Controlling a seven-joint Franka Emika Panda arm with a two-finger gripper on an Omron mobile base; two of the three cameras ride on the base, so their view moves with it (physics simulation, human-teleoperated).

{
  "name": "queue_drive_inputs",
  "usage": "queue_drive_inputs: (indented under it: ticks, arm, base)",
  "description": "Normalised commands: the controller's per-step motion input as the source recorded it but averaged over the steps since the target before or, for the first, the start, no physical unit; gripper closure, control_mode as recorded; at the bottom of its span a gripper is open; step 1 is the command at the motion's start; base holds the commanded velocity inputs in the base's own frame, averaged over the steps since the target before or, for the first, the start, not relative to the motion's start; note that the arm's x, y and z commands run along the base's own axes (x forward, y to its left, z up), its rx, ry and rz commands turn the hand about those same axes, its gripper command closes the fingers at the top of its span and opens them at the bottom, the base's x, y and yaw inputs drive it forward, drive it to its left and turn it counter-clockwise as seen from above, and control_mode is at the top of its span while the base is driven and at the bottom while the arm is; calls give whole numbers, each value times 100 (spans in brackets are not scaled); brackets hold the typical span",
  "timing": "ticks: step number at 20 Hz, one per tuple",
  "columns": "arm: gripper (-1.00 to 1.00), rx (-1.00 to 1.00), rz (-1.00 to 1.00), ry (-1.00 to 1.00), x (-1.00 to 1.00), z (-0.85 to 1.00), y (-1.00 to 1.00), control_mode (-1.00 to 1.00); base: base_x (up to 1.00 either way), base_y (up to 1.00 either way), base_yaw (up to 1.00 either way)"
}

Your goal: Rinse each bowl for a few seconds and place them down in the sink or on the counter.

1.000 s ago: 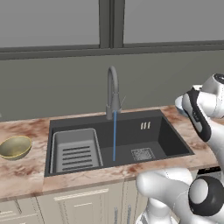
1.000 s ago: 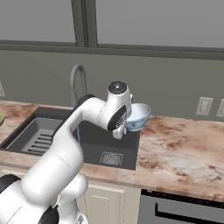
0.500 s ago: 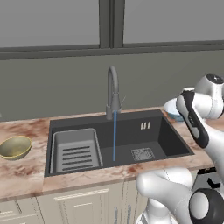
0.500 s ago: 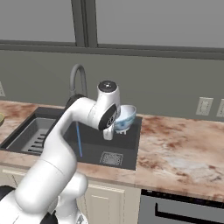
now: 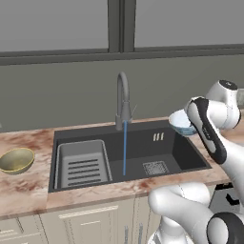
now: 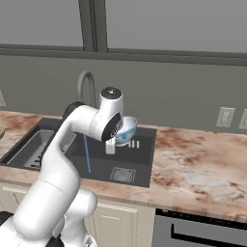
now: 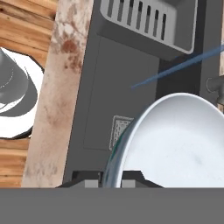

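Note:
My gripper [image 7: 109, 181] is shut on the rim of the pale blue bowl [image 7: 175, 144], whose whitish inside faces the hand camera. The held bowl [image 5: 180, 123] [image 6: 126, 131] hangs above the right part of the dark sink [image 5: 183, 155] [image 6: 142, 161], to the right of the water stream [image 5: 125, 147] [image 7: 175, 68] and apart from it. The stream falls from the grey gooseneck faucet [image 5: 123, 100] [image 6: 86, 87]. An olive-gold bowl [image 5: 16, 159] sits upright on the marbled counter [image 5: 24, 190] left of the sink.
A ribbed grey drying tray [image 5: 83, 162] [image 7: 148, 22] fills the sink's left part, and a square drain [image 5: 156, 167] [image 6: 123, 174] lies right of the stream. Open counter [image 6: 202, 169] stretches right of the sink, below wall outlets [image 6: 223, 117].
The arm has carried the pale blue bowl leftward, from above the counter's edge to above the sink's right part, nearer the stream. The olive-gold bowl has not moved.

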Motion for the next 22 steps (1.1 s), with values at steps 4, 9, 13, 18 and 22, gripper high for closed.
queue_drive_inputs:
  ticks: [4,9,13,18,22]
  arm:
    - [100,4,4,0,-11,0,31,-100]
    - [100,6,0,1,-1,-1,33,-100]
    - [100,2,0,2,0,0,34,-100]
    - [100,1,0,0,-5,0,32,-100]
    - [100,3,0,0,-10,-1,29,-100]
  base:
    - [0,0,0]
    - [0,0,0]
    - [0,0,0]
    - [0,0,0]
    - [0,0,0]
